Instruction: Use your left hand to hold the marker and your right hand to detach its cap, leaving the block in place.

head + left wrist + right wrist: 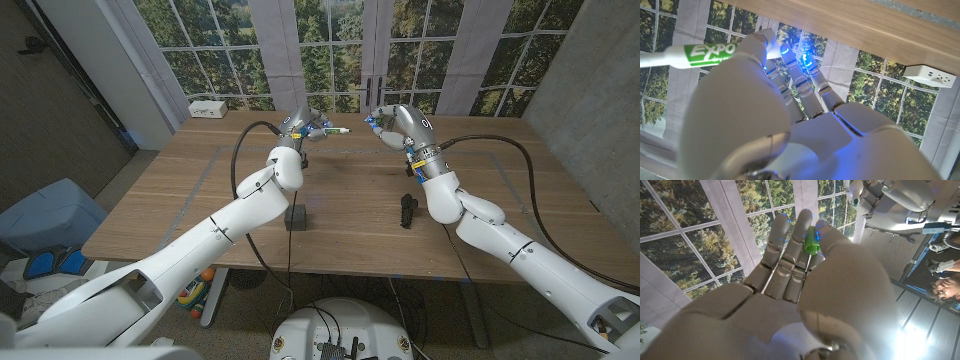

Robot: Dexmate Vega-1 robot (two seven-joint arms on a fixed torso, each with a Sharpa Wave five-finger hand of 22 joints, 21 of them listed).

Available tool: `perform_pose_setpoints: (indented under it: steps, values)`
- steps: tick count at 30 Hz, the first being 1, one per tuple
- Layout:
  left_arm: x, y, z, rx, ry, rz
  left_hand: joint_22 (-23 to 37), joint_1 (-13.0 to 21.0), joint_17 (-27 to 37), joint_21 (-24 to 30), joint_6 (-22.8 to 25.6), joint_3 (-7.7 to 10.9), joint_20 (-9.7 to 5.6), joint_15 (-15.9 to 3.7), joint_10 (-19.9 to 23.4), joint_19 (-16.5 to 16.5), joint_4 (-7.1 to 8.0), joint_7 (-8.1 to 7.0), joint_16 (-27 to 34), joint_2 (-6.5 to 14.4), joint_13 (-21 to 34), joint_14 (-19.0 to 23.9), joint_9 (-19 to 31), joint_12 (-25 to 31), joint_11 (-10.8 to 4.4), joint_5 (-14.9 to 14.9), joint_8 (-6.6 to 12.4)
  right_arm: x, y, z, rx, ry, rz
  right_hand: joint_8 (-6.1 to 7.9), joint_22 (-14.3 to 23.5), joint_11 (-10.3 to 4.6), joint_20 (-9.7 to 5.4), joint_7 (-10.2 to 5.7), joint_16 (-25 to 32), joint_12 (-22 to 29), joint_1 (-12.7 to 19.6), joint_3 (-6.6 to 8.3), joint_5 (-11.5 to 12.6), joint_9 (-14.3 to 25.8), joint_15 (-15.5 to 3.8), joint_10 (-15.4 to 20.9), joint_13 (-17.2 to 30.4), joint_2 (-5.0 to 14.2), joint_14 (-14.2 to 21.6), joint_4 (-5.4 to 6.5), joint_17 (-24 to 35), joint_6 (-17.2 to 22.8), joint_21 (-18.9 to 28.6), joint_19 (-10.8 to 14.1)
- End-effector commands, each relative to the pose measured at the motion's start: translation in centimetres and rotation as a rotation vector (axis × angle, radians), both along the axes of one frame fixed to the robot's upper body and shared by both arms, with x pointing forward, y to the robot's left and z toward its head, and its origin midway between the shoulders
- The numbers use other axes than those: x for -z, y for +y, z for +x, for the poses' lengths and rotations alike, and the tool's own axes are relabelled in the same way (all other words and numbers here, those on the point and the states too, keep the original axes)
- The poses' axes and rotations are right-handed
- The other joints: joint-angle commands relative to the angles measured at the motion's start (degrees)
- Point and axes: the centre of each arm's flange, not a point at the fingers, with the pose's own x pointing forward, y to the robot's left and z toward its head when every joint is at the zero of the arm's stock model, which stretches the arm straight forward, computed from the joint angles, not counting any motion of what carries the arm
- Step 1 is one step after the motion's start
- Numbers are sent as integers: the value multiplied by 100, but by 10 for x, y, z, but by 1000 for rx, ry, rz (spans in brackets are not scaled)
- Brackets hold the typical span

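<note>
While both hands hang raised over the far half of the table [200,215], the cap looks already off the marker.

Going from left to right: the left hand [303,126] has its thumb and fingertips pinching the white-and-green marker [335,131], whose bare end sticks out toward the other hand; the left wrist view shows the marker's printed barrel [700,54] clamped against the fingers [790,65]. A clear gap follows, then the right hand [392,122], which pinches the small green cap [812,241] between its fingertips. My worry is that light pinch: the cap is small and could slip out and roll off the table, and a marker held by one end could twist loose. The left one of the dark things nearer the robot is the block. No container is on the table.
</note>
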Motion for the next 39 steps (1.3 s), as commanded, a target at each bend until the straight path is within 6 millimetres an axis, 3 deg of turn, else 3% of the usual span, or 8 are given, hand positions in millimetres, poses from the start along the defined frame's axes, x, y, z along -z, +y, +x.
perform_pose_setpoints:
  steps: [1, 15, 34, 39]
  values:
    - [-2, -1, 1, -61, 91, 52, 11, -79, -1, 71, 334, 37, -486, -577, 1287, -72, 74, 431, -37, 182, 1466, -47, -48, -82, 1, -66, -79, -2, 2, 1, 40, 84, -41, -23, 15, -10, -808, -67, -1, -21, 26, 34, 5, 32, -123, -29, 39, 117, 66, 48, 37, -52, -43, -28]
    - [6, -1, 0, -178, 104, 92, 9, -62, 5, 121, 324, -5, -477, -577, 1267, -110, 51, 470, -49, 235, 1368, -58, -127, -169, -1, -208, -173, -10, 9, 11, 135, 300, -166, -25, 31, -48, -810, -85, -4, -47, 8, 50, -48, 63, -122, -74, 97, 167, -12, 67, 92, -84, -95, -97]
    - [27, 22, 30, -204, 253, 34, 2, -38, 4, 182, 323, -49, -474, -577, 1234, -124, 32, 480, -59, 270, 1355, -46, -103, -209, -3, -353, -210, -5, 14, 39, 234, 428, -232, -26, 45, -47, -807, -62, 23, -73, 30, 61, -88, 65, -136, -54, 122, 182, -47, 46, 172, -68, -121, -108]
    - [30, 26, 36, -211, 284, 21, -8, -24, -11, 271, 285, -69, -490, -577, 1192, 36, 26, 488, -71, 287, 1372, -32, -62, -225, -1, -428, -229, -3, 16, 46, 244, 451, -243, -23, 49, -50, -806, -75, 29, -76, 36, 65, -94, 74, -143, -49, 135, 183, -50, 40, 190, -70, -123, -105]
